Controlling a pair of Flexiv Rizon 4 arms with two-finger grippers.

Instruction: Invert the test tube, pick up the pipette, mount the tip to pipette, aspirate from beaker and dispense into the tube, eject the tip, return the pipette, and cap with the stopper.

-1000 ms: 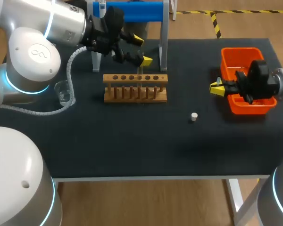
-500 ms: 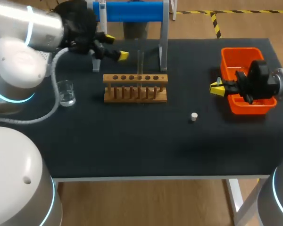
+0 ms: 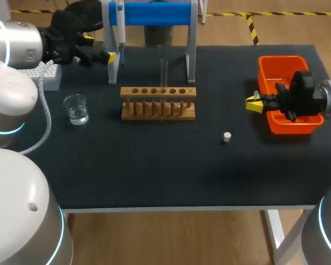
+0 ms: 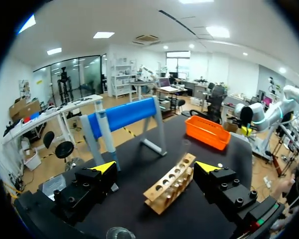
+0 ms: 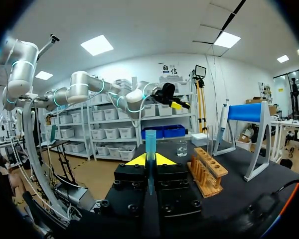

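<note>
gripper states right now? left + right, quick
Left gripper: open, nothing between its fingers.
Right gripper: shut on the blue pipette tip.

wooden rack (image 3: pixel 158 103) mid-table | orange bin (image 3: pixel 270 72) right side | blue-barred stand (image 3: pixel 154 14) behind rack
</note>
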